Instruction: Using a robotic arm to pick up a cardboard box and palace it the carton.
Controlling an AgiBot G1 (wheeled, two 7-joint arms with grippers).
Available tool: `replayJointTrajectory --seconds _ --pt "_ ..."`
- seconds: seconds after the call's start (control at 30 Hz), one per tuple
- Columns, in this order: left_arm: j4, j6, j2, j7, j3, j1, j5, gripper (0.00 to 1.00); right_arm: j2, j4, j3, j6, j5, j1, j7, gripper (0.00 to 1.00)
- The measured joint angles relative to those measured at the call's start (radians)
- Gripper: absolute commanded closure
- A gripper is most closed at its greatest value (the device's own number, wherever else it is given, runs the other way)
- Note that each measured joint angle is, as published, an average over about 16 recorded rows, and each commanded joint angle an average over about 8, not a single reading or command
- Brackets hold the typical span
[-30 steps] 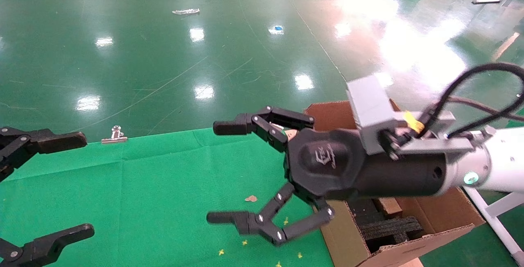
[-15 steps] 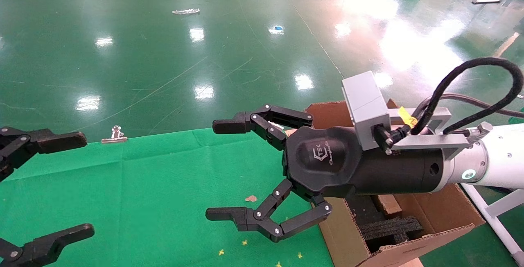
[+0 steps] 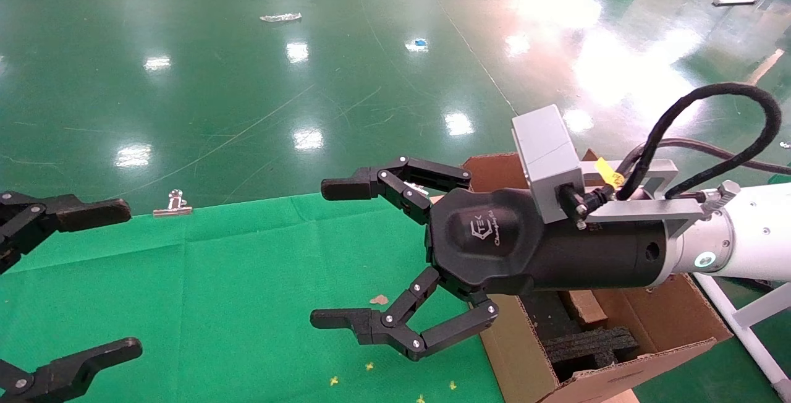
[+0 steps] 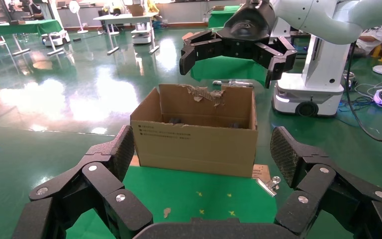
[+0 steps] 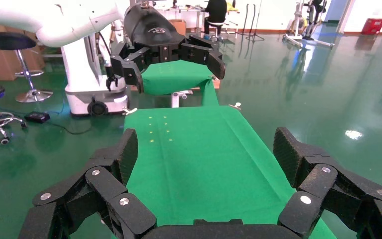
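Right gripper (image 3: 352, 258) spread wide, empty, beside carton (image 3: 525, 366); left gripper (image 3: 93, 279) apart too.
Left wrist shows the carton's torn flap (image 4: 206, 93); head view shows what's probably the cardboard box (image 3: 584, 306) inside.

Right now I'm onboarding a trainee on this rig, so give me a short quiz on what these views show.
1. True or false: the right gripper holds something.
2. The carton stands on the robot's: A) right, B) left, C) the cloth's middle.
3. Which brown item lies in the carton beside the black foam?
Key: 1 false, open and empty, like the parked left gripper; 2 A; 3 the cardboard box.
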Motion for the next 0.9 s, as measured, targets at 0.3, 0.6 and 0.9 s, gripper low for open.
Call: replayJointTrajectory --seconds 0.3,0.6,0.9 --pt "0.0 0.0 0.0 0.0 0.0 0.0 0.0 0.0 0.001 -0.001 -0.003 0.001 -0.002 0.004 0.001 0.0" --pt "0.0 0.0 0.0 0.0 0.0 0.0 0.0 0.0 0.001 -0.002 -0.005 0.001 -0.003 0.005 0.001 0.0" --pt "0.0 0.0 0.0 0.0 0.0 0.0 0.0 0.0 0.001 -0.002 -0.005 0.002 -0.003 0.006 0.002 0.0"
